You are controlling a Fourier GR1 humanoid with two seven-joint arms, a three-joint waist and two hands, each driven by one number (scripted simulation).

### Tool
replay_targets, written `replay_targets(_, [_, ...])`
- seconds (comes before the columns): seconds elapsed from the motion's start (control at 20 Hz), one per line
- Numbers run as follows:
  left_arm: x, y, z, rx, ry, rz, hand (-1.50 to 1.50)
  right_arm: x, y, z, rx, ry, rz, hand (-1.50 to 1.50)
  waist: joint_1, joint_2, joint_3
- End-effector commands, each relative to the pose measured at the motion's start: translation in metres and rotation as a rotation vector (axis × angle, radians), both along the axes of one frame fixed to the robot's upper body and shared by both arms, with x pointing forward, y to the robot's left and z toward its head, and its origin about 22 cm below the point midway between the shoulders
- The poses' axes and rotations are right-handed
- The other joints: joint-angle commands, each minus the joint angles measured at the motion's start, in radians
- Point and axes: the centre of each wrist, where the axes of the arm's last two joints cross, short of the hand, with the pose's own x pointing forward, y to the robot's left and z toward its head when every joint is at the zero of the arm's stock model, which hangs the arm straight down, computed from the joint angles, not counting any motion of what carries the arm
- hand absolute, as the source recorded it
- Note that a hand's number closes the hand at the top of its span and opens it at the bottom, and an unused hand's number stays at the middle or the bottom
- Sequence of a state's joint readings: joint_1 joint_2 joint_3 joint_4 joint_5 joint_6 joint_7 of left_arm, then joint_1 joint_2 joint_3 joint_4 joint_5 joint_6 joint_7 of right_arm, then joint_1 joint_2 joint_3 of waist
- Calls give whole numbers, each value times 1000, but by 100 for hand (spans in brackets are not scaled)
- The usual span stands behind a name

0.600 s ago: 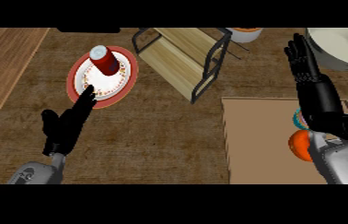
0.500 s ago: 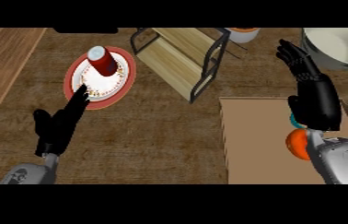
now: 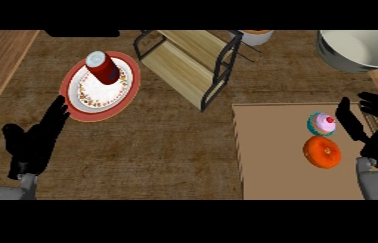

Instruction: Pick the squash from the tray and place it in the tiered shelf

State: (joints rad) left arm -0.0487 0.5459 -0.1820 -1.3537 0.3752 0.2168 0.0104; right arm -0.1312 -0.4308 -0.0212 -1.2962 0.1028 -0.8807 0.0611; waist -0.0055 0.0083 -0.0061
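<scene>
Warm reds, oranges and browns on a dark mottled-brown desk (image 3: 170,152).

Orange squash (image 3: 322,152) on a tan tray (image 3: 273,162); cupcake (image 3: 322,123) teal with pink icing (red dot on top); red can (image 3: 102,68), white plate (image 3: 103,87) with red rim and speckled border; pale-wood shelf (image 3: 188,62), black frame; both robot hands black.

A red can (image 3: 102,68) stands on a white patterned plate (image 3: 94,94) with a red rim, at the left of the brown surface (image 3: 162,152). A cupcake (image 3: 322,123) with pink icing, a red cherry and a teal wrapper sits near the right edge. At the upper right, the rim of a grey metal pot (image 3: 350,49) shows, and a small white cup (image 3: 256,36) with an orange top stands at the top edge.
</scene>
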Motion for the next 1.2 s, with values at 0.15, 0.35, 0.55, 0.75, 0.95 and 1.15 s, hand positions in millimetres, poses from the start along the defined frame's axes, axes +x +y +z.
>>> replay_targets(0.15, [-3,10,-5,-10,14,13,0,3,89,-42,11,10,-168,-150,12,-9,-1])
replay_targets(0.35, [-9,11,-1,-4,20,9,0,-2,57,-67,-43,195,-272,-150,23,-9,-8])
replay_targets(0.55, [-2,14,10,6,0,11,0,-17,33,-84,-70,427,-321,-150,10,-8,-10])
replay_targets(0.75, [-3,13,5,-1,12,17,0,-8,38,-76,-29,640,-279,-150,9,-10,-14])
replay_targets(0.95, [-9,14,3,8,15,-3,0,-7,39,-75,-30,939,-243,-150,34,-10,-12])
replay_targets(1.15, [-4,10,6,-9,18,-14,0,12,54,-51,-74,1108,-247,-150,28,-13,-7])
